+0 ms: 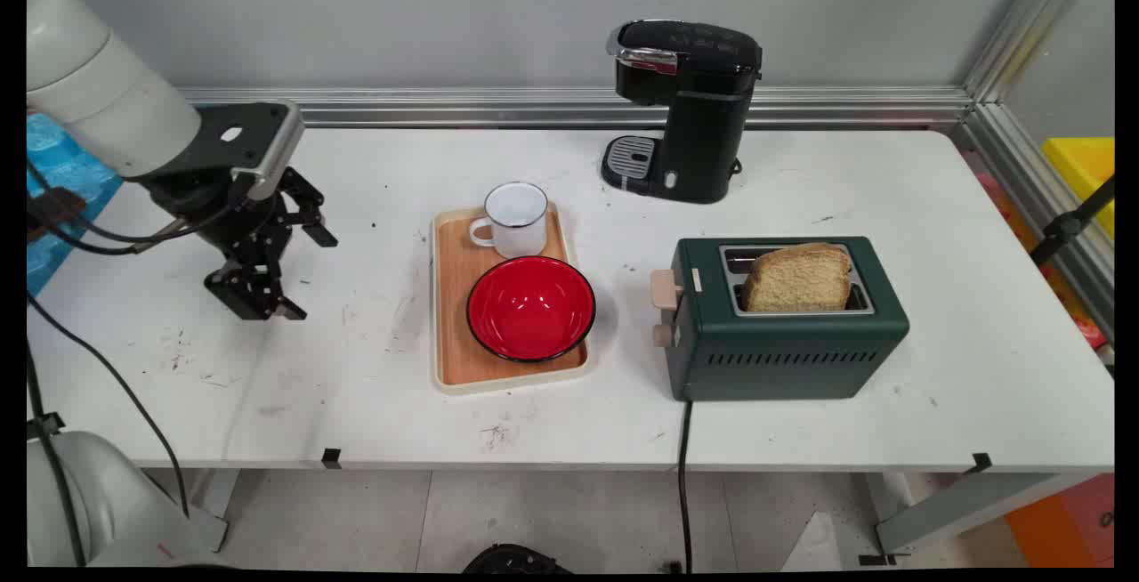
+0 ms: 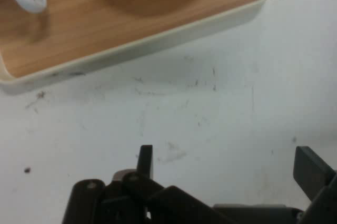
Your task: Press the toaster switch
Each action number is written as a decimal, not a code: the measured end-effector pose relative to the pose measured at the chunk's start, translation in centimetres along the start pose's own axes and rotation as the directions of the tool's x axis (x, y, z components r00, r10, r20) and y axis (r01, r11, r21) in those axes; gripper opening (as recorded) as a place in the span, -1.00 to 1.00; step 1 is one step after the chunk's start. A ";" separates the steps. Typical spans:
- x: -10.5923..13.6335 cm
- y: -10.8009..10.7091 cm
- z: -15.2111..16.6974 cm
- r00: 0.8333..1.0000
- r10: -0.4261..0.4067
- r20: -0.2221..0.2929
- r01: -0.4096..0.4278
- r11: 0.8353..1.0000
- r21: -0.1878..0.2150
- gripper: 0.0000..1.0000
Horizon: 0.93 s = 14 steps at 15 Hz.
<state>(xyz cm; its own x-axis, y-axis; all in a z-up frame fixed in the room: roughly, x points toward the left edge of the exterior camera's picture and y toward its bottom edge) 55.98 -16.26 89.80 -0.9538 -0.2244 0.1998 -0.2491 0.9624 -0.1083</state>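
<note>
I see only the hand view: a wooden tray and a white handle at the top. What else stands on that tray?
Observer: The handle belongs to a white mug at the far end of the tray; a red bowl sits nearer the camera.
Operator: Is anything beyond the tray?
Observer: A green toaster stands to its right, with a slice of bread in one slot.
Operator: Where is my tool?
Observer: The tool hangs open above bare table, left of the tray, holding nothing.
</note>
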 end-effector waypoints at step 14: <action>12.5 -3.3 0.4 0.985 -0.047 -0.164 0.051 0.999 0.020 1.00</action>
<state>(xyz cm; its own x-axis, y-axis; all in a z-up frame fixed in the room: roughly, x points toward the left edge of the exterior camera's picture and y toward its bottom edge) 44.81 -22.26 92.29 -0.9005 -0.2411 0.3618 -0.3006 0.9465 -0.1172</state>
